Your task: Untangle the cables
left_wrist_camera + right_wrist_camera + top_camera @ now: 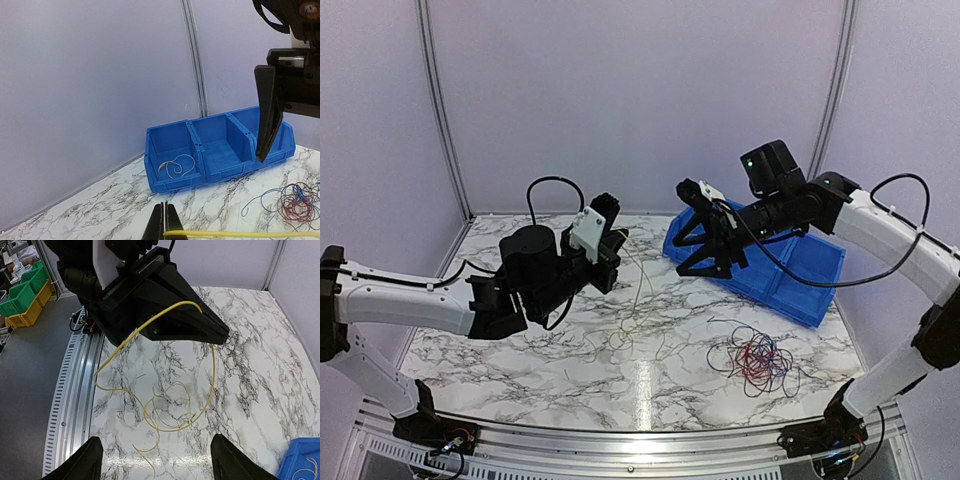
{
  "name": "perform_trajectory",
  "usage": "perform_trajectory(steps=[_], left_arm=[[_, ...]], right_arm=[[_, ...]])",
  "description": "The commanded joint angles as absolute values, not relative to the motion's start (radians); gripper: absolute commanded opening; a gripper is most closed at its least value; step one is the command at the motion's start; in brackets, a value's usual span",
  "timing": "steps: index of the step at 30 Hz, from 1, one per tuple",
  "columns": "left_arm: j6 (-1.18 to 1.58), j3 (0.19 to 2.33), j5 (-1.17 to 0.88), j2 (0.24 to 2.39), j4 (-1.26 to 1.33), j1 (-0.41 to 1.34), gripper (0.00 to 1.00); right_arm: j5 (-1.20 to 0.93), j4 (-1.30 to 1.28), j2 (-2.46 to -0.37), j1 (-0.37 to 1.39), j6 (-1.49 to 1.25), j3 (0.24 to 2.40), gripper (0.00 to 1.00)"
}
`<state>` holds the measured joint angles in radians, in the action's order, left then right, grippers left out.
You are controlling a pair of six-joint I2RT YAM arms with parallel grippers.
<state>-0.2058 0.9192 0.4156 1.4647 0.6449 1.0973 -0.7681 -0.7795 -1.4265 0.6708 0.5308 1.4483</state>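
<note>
My left gripper (617, 247) is shut on a pale yellow-tan cable (638, 290) that hangs down and loops loosely on the marble table. In the left wrist view the jaws (164, 222) are closed with the cable (240, 233) running off to the right. In the right wrist view the left gripper (200, 329) holds that cable (212, 380) above its loops. My right gripper (683, 230) is open and empty, raised and facing the left gripper; its fingers (82, 462) stand wide apart. A tangle of red and dark blue cables (760, 360) lies at the front right and also shows in the left wrist view (295, 202).
A blue three-compartment bin (810, 275) stands at the back right; one end compartment holds a tan cable (175, 167). One finger of the right gripper (266, 115) hangs before the bin (220, 150). Green and yellow bins (22, 297) sit off the table.
</note>
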Motion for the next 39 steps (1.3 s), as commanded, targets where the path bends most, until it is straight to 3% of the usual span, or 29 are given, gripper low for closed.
perform_trajectory(steps=[1,15,24,25,28,29,33,39], left_arm=[[-0.183,0.955,0.491,1.500,0.639,1.103,0.00],[-0.173,0.978,0.520,1.532,0.638,1.104,0.00],[-0.162,0.945,0.515,1.503,0.637,1.106,0.00],[-0.160,0.938,0.514,1.492,0.637,1.106,0.04],[-0.160,0.885,0.507,1.427,0.633,1.112,0.40],[-0.158,0.860,0.511,1.395,0.629,1.113,0.46],[-0.170,0.765,0.508,1.267,0.562,1.113,0.61],[-0.258,0.720,0.610,1.202,0.420,1.057,0.73]], right_arm=[[-0.782,-0.791,-1.510,0.712,0.443,1.562,0.75],[-0.666,-0.737,-1.658,0.774,0.264,1.677,0.76],[-0.566,-0.636,-1.664,0.754,0.230,1.720,0.00],[-0.562,-0.617,-1.656,0.745,0.227,1.716,0.00],[-0.569,-0.591,-1.644,0.712,0.217,1.725,0.00],[-0.573,-0.591,-1.644,0.698,0.216,1.738,0.00],[-0.555,-0.576,-1.637,0.646,0.241,1.782,0.00],[-0.470,-0.569,-1.638,0.595,0.324,1.930,0.00]])
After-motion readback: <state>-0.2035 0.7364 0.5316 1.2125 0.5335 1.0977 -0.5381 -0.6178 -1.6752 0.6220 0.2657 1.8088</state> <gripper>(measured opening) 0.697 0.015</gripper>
